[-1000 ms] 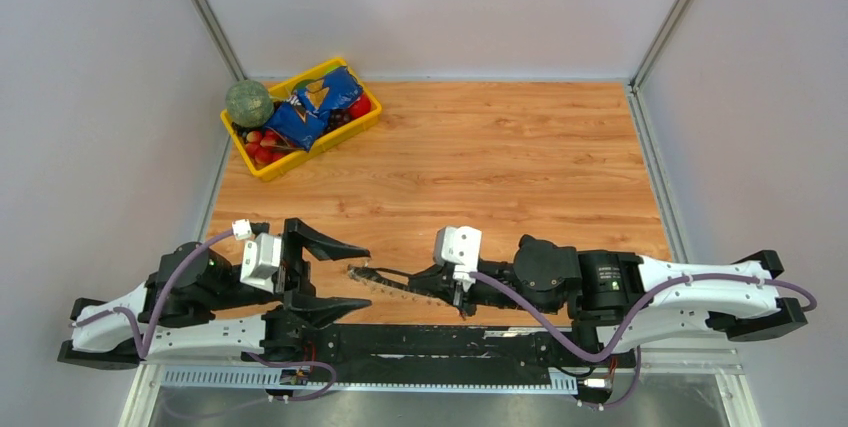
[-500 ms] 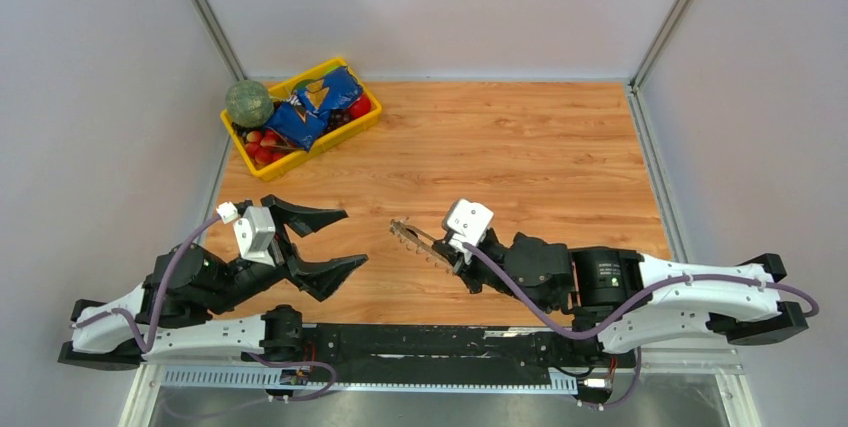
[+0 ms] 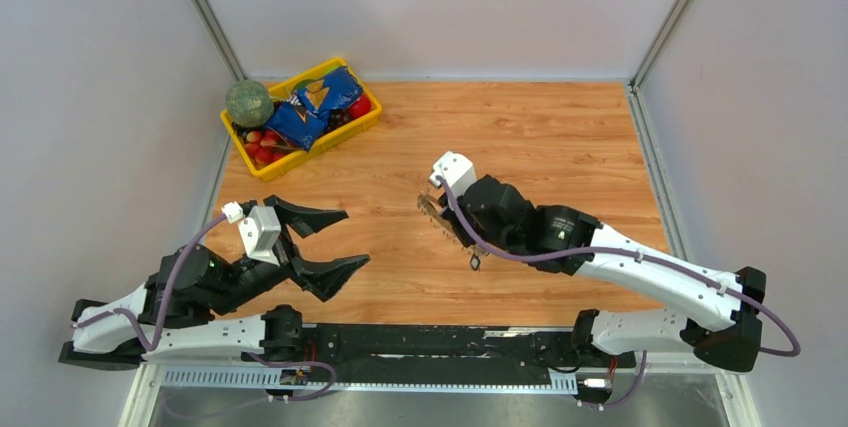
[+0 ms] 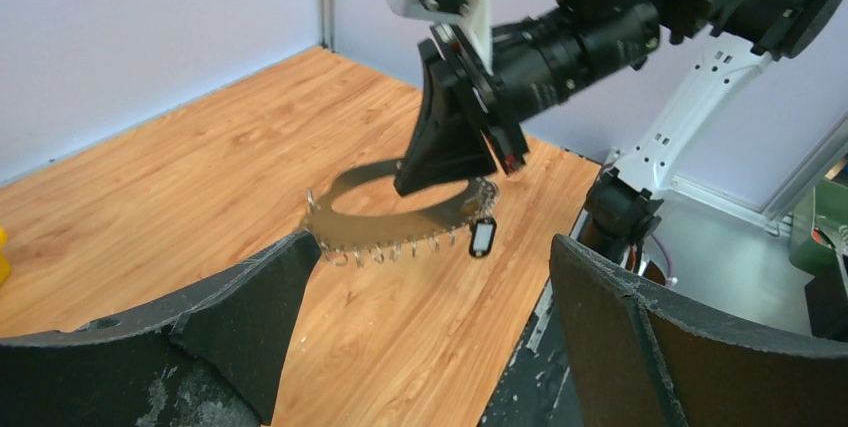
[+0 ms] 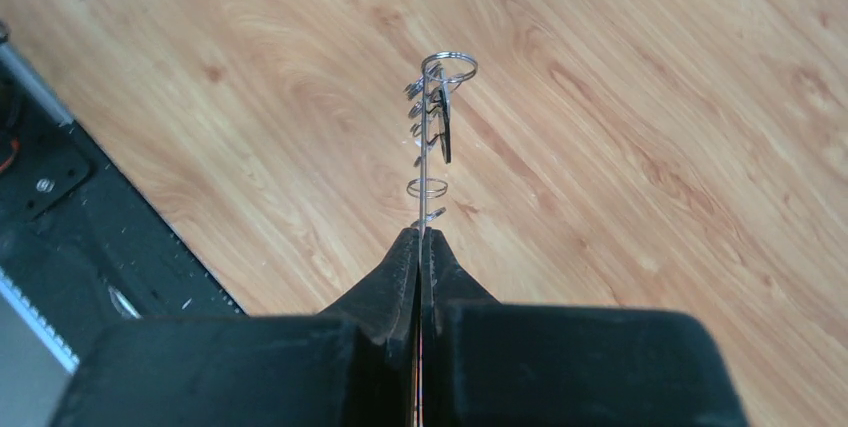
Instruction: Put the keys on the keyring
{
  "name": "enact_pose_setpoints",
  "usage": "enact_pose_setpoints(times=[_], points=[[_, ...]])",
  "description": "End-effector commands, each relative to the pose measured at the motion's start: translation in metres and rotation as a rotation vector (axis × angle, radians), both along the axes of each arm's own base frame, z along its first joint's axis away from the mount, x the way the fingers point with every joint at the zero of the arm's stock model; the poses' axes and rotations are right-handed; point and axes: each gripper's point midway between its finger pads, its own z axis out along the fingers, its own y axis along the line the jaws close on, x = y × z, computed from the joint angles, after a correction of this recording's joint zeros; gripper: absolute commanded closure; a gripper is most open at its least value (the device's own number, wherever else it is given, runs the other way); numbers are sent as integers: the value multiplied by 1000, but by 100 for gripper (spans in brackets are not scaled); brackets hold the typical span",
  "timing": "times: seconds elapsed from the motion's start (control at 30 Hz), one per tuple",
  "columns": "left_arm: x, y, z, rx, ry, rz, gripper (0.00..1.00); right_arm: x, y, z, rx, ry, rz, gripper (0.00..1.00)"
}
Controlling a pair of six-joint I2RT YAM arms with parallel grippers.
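My right gripper (image 3: 452, 224) is shut on the keyring (image 3: 432, 211), a thin oval loop held in the air above the middle of the table. Small metal rings hang along its edge, and one small black-framed tag (image 3: 474, 263) dangles at its near end. In the right wrist view the keyring (image 5: 428, 147) stands edge-on, straight out of the closed fingertips (image 5: 410, 257). In the left wrist view the keyring (image 4: 400, 217) hangs flat under the right gripper (image 4: 445, 172), with the black-framed tag (image 4: 482, 238) below it. My left gripper (image 3: 355, 238) is open and empty, to the left of the keyring and facing it.
A yellow bin (image 3: 262, 169) with snack bags and fruit stands at the far left corner, with a green ball (image 3: 248, 102) on its left end. Grey walls enclose the wooden table. The black base rail (image 3: 430, 342) runs along the near edge.
My right arm has lowered the keyring from near the front edge and carried it farther out over the table. My left gripper shifted farther out over the table, then held still, open.
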Motion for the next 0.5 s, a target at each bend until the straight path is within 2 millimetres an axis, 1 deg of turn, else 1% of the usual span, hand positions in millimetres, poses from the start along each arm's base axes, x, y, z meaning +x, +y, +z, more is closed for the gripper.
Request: enact_pose_setpoints(times=[0.0, 0.03, 0.1, 0.13, 0.17, 0.2, 0.23, 0.27, 0.3, 0.33, 0.37, 0.43, 0.47], points=[[1, 0, -4, 6, 7, 8, 3, 28, -16, 6, 90, 79, -90, 100], [1, 1, -4, 3, 6, 9, 3, 25, -10, 3, 105, 117, -49, 100], [2, 1, -4, 2, 2, 12, 2, -6, 21, -13, 101, 219, 142, 100], [2, 2, -4, 1, 1, 15, 2, -15, 29, -24, 68, 242, 185, 100], [2, 2, -4, 1, -1, 15, 2, -14, 28, -32, 37, 244, 176, 100], [2, 2, -4, 3, -2, 14, 2, 1, 20, -36, 11, 214, 94, 100], [2, 2, -4, 4, -2, 13, 2, 23, 2, -39, -19, 161, -26, 100], [2, 2, -5, 6, -1, 12, 2, 46, -21, -42, -54, 102, -168, 100], [2, 2, -5, 6, 0, 13, 2, 65, -41, -39, -79, 44, -288, 100], [2, 2, -6, 8, 0, 13, 2, 68, -46, -36, -72, 37, -312, 100], [2, 3, -6, 7, 0, 12, 2, 59, -35, -35, -38, 75, -246, 100], [2, 4, -6, 8, 0, 17, 2, 13, 10, -32, 59, 213, 65, 100], [2, 4, -6, 8, -1, 16, 2, -3, 21, -30, 69, 233, 141, 100]])
